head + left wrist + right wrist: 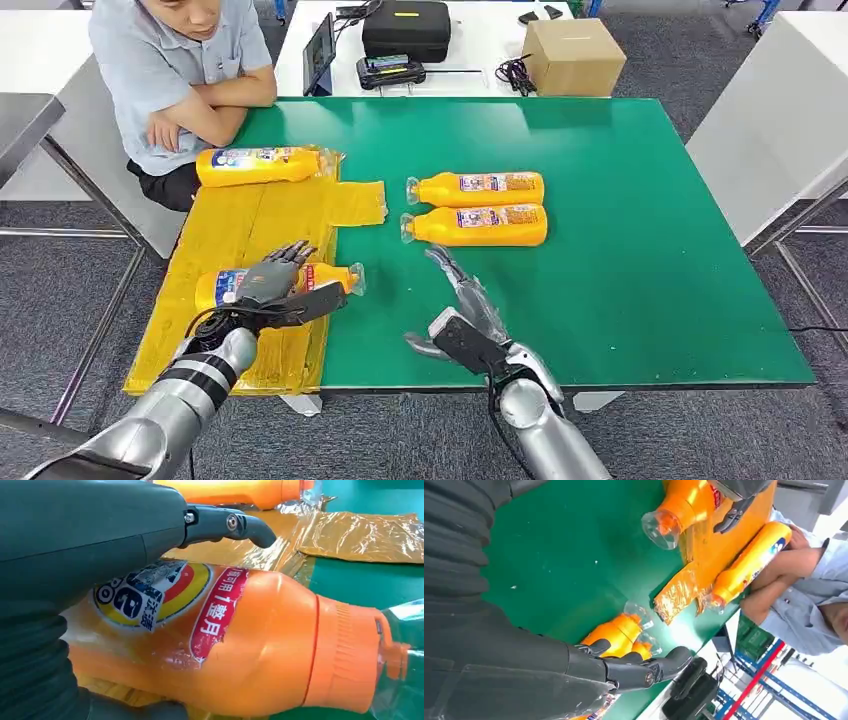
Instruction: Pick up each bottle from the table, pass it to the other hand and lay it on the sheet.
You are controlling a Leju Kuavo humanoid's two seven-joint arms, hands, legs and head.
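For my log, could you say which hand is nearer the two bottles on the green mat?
Right. The right hand hovers open just before the two bottles; the left hand is on a bottle over the sheet.

- The left hand (272, 283) covers the middle of the orange plastic bottle lying on the yellow sheet (222, 290), so whether the fingers grip it cannot be told.
- In the left wrist view that bottle's clear cap (406, 645) runs off the picture's edge.
- In the right wrist view the right hand (624, 667) hides most of the two orange bottles on the green table (621, 632).
- The seated person (175, 70) is cut off at the head view's top edge.
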